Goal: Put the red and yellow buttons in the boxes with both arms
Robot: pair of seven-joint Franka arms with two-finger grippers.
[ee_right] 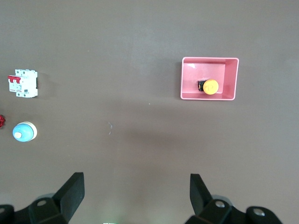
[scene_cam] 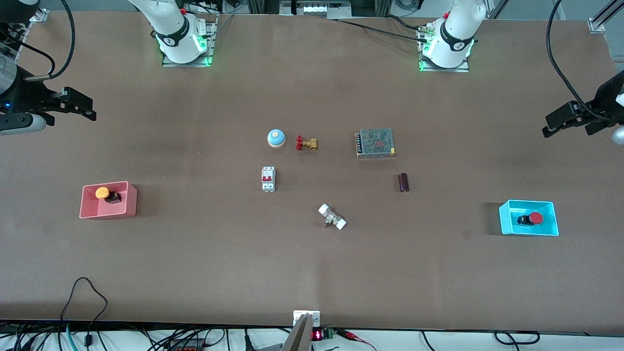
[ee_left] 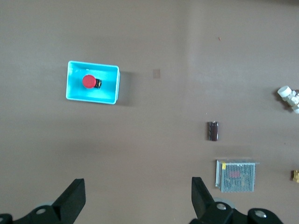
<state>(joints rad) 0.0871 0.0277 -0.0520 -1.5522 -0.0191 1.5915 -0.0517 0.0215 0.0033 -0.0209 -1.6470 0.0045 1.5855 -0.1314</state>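
The worktop [scene_cam: 312, 273] carries every item. Both arms are drawn back to its ends. The left end effector [scene_cam: 568, 122] hangs over the worktop edge at the left arm's end, fingers spread wide with nothing between them. The right end effector [scene_cam: 75, 105] hangs over the edge at the right arm's end, likewise spread and empty.

The pink box [scene_cam: 127, 207] sits toward the right arm's end and the cyan box [scene_cam: 507, 222] toward the left arm's end, well apart. Each is a rigid, thin-walled plastic bin, judged light enough to slide if knocked.

Between them lie a mesh-covered power supply [scene_cam: 375, 142], a circuit breaker [scene_cam: 268, 179], a blue dome [scene_cam: 276, 138], a brass valve [scene_cam: 307, 144], a white pipe fitting [scene_cam: 332, 217] and a dark cylinder [scene_cam: 403, 182].

The yellow button [scene_cam: 103, 193] lies on its side inside the pink box; the red button [scene_cam: 534, 218] lies on its side inside the cyan box. The task appears complete.

Handling (should either need re-seating): each button is a small, hard, light part. The round cap is smooth and likely to slip, so grip the black base across its flat sides. Nothing here looks fragile.
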